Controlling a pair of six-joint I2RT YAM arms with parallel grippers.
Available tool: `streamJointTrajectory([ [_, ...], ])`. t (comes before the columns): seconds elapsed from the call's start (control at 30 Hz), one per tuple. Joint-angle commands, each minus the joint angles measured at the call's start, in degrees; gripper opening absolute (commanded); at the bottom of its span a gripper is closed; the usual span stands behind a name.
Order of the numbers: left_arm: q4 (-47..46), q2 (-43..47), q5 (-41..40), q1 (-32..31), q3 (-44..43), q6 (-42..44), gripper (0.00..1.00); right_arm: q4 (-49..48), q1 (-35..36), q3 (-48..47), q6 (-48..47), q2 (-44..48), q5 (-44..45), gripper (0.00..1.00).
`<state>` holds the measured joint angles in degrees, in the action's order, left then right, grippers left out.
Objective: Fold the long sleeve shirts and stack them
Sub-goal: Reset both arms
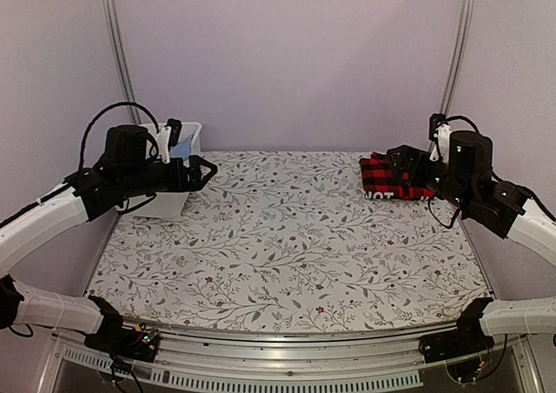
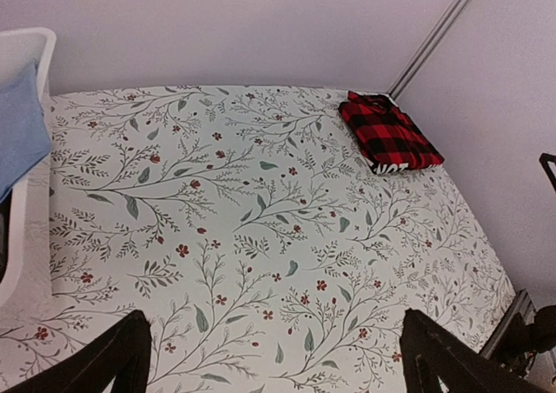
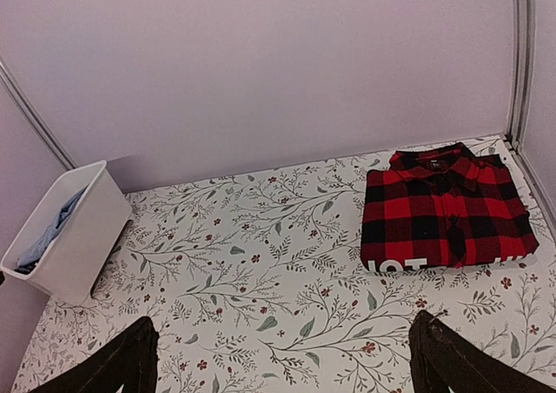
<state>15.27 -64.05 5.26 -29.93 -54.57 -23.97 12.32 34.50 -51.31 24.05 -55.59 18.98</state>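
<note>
Left gripper [image 1: 205,172]: jaws spread wide with nothing between them. It is held up off the table at about 10 o'clock in the top view, tips pointing toward table centre. Its black fingers [image 2: 109,363] sit in the bottom corners of the left wrist view, with only tabletop between them.

Right gripper [image 1: 398,169]: jaws also spread wide, holding nothing, at about 2 o'clock. From above it overlaps the shirt's right edge. The right wrist view shows its fingers [image 3: 443,363] clear of the cloth, with the shirt ahead at 1 o'clock.

Red-and-black buffalo-check long sleeve shirt [image 3: 443,210]: one shirt, folded into a flat rectangle. It lies on the table in the far-right corner, 2 o'clock in the top view. The collar points toward the back wall and the button placket faces up. A white lettered strip [image 3: 395,265] runs along the near edge; I can't read the whole word.

White rectangular plastic bin [image 3: 82,236]: far-left corner at 10 o'clock, well apart from the shirt and just behind the left gripper. A light blue cloth [image 2: 17,123] sits inside, reaching up to the rim. I can't tell what garment it is.

White table cover printed with grey-green sprigs and small red flowers [image 1: 287,254]: lying flat.
</note>
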Motion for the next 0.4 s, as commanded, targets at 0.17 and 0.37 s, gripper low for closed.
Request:
streamJointTrajectory([
  [0.17, -1.6, 0.5, -0.8, 0.4, 0.2, 1.0, 1.0, -1.7, 0.1, 0.4, -1.1, -0.1, 1.4, 0.99],
  [0.37, -1.6, 0.2, -0.6, 0.4, 0.0, 1.2, 1.0, -1.8, 0.1, 0.5, -1.4, -0.1, 1.9, 0.99],
])
